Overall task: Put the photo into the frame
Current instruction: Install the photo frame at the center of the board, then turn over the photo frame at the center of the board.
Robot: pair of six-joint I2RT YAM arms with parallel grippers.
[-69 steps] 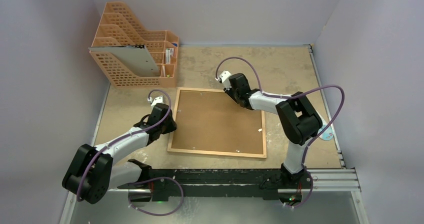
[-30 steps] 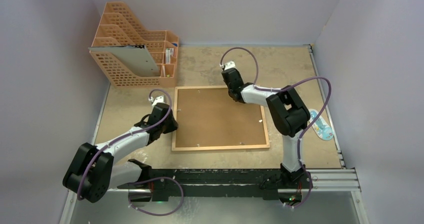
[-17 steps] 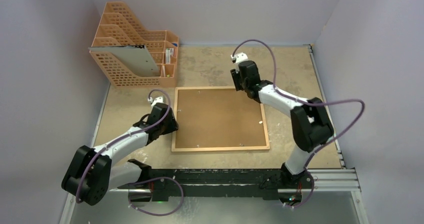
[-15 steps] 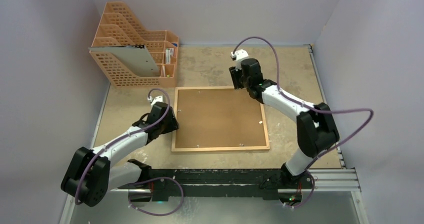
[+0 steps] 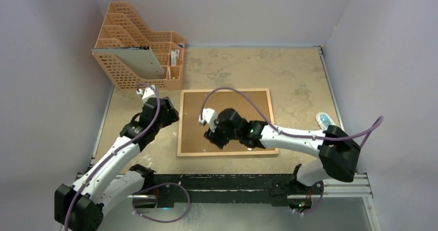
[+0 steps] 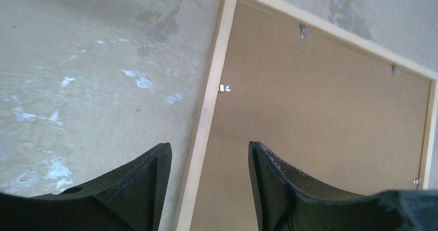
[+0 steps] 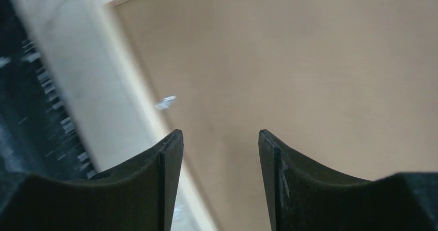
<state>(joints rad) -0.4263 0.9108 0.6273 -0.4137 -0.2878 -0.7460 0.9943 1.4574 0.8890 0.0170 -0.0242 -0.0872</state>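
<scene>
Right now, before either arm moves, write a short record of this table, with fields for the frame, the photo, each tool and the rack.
frame: flat on the table, back side up, brown backing board set in it
photo: not in view
left tool: open, above the frame's left edge, holding nothing
right tool: open, over the backing board close to the frame's near edge, holding nothing
rack: orange, far left corner, a grey sheet leaning in it

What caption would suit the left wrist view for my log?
Open left gripper poised over a side rail of the face-down frame, brown backing panel and metal tabs showing.
</scene>
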